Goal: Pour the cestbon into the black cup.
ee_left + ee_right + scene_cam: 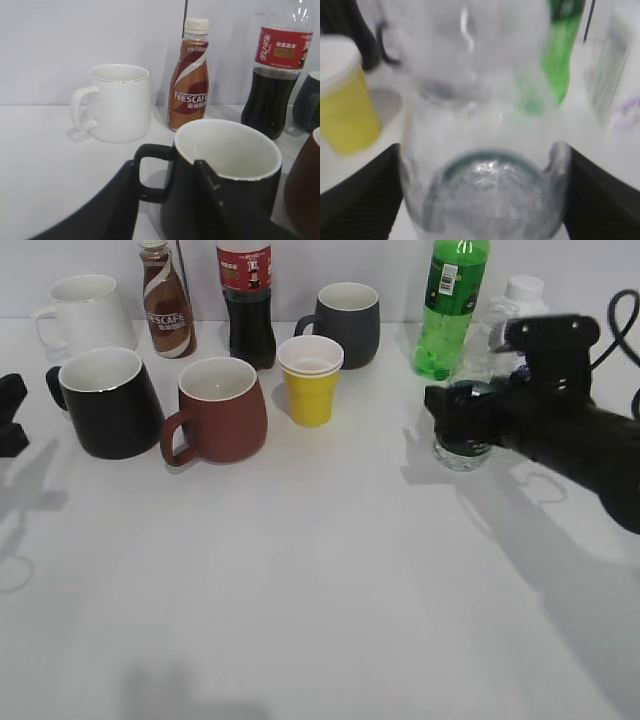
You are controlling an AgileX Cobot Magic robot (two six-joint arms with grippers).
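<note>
The cestbon (462, 440) is standing at the table's (320, 620) right, just before the soda bottle (450, 305). The black cup (105, 400) is sitting far left, beside the brown-red mug (220, 408).

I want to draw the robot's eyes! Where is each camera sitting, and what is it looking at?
Exterior view: sits in front of the table, looking down at a slant at mugs and bottles; the right gripper around the cestbon shows.
Left wrist view: sits low on the left arm, facing the black cup; the left gripper shows.
Right wrist view: sits on the right arm, close up on the blurry cestbon between its dark jaws.
Shared: exterior and left wrist views both show the Nescafe bottle.
</note>
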